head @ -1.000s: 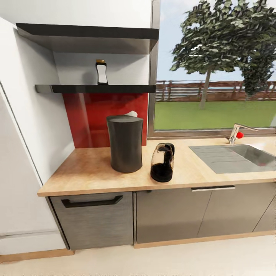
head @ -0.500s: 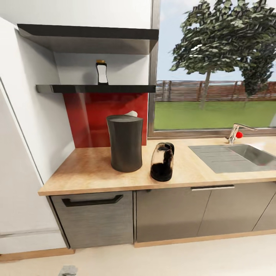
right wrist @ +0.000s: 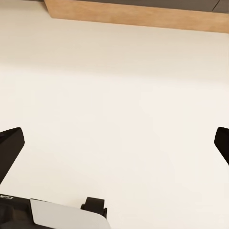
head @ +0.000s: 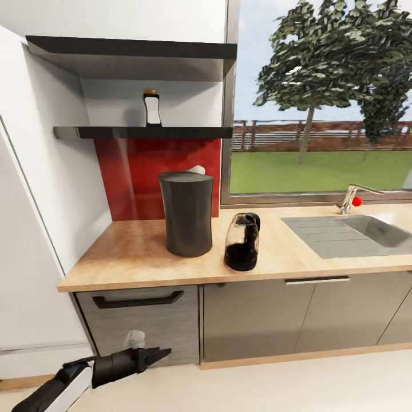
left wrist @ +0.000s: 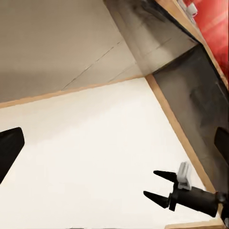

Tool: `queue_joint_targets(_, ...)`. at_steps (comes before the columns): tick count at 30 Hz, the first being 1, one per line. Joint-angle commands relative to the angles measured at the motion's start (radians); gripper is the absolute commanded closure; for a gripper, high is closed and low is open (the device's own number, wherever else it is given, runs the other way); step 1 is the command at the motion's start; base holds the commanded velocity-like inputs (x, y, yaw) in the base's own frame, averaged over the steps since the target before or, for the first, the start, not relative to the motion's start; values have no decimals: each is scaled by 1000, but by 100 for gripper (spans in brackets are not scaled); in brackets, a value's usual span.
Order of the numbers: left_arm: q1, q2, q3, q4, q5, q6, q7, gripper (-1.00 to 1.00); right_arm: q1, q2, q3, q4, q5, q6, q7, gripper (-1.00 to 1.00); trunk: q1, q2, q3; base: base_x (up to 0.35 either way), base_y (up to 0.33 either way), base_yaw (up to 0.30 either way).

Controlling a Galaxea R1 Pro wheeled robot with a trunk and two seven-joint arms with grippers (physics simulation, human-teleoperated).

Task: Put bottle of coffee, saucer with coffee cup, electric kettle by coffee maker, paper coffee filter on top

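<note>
The dark cylindrical coffee maker (head: 186, 214) stands on the wooden countertop (head: 126, 252) in front of the red backsplash. Something small and white (head: 198, 170) peeks from behind its top; I cannot tell what it is. Just to its right stands the glass-and-black electric kettle (head: 241, 242). The bottle of coffee (head: 151, 107) is upright on the lower dark shelf (head: 114, 133). My left gripper (head: 163, 352) hangs low before the drawer front, far below the counter. Its fingers (left wrist: 9, 150) sit wide apart, open and empty. The right gripper (right wrist: 114, 143) is open over bare floor. The other arm's gripper (left wrist: 149, 186) has its fingers apart.
A white fridge side (head: 34, 257) bounds the counter on the left. A steel sink (head: 355, 234) with a tap (head: 353, 197) lies at the right under the window. Grey cabinet fronts (head: 257, 320) and a handled drawer (head: 137, 300) stand below. Pale floor (head: 286, 389) stretches in front.
My left arm has risen into the head view from the bottom left, its gripper now in front of the drawer. The things on the counter and shelf have not moved.
</note>
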Motion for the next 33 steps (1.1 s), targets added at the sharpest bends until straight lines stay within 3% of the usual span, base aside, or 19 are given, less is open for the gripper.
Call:
queue_joint_targets(1,-1,2,3,-24,8,24,1,-100,-1,0,-6,0,10,-3,4,-100,0,-1,-2,0,0,0)
queue_joint_targets(7,-5,4,30,-228,8,171,1,-100,-1,0,-6,0,10,-3,4,-100,0,-1,-2,0,0,0)
queue_joint_targets(8,-90,0,113,-421,7,340,2,-100,0,0,-7,0,13,-4,4,-100,0,-1,-2,0,0,0)
queue_joint_targets(10,-157,-2,124,-464,7,406,2,-100,0,0,-7,0,14,-4,4,-100,0,-1,-2,0,0,0)
queue_joint_targets(13,-249,-14,130,-488,7,452,3,-100,0,0,-7,0,15,-4,4,-100,0,-1,-2,0,0,0)
queue_joint_targets(14,-313,-32,133,-496,7,477,3,-100,0,0,-6,0,15,-5,4,-100,0,-1,-2,0,0,0)
queue_joint_targets(16,-376,-54,135,-501,7,508,4,-100,0,0,-6,0,15,-5,4,-100,0,-1,-2,0,0,0)
queue_joint_targets(17,-442,-76,136,-502,7,541,4,-100,0,0,-6,0,16,-5,4,-100,0,-1,-2,0,0,0)
queue_joint_targets(22,-613,-131,138,-496,7,583,32,-100,0,0,-6,0,16,-5,5,-100,0,-1,-2,0,0,0)
queue_joint_targets(23,-689,-153,139,-493,7,591,103,-100,0,0,-5,0,16,-5,5,-100,0,-1,-2,0,0,0)
queue_joint_targets(25,-763,-174,139,-490,7,596,191,-100,0,0,-5,0,17,-6,5,-100,0,-1,-2,0,0,0)
queue_joint_targets(26,-857,-199,147,-488,7,602,307,-100,0,0,-5,0,17,-6,5,-100,0,-1,-2,0,0,0)
queue_joint_targets(27,-916,-215,153,-476,7,604,366,-100,0,0,-5,0,19,-6,5,-100,0,-1,-2,0,0,0)
queue_joint_targets(28,-949,-222,155,-464,7,604,391,-100,0,0,-5,0,20,-6,6,-100,0,-1,-2,0,0,0)
queue_joint_targets(29,-1016,-232,158,-428,7,605,437,-100,-1,0,-5,0,22,-6,6,-100,0,-1,-2,0,0,0)
queue_joint_targets(33,-1133,-243,162,-342,6,604,533,-100,-1,0,-4,0,26,-6,6,-100,0,-1,-2,0,0,0)
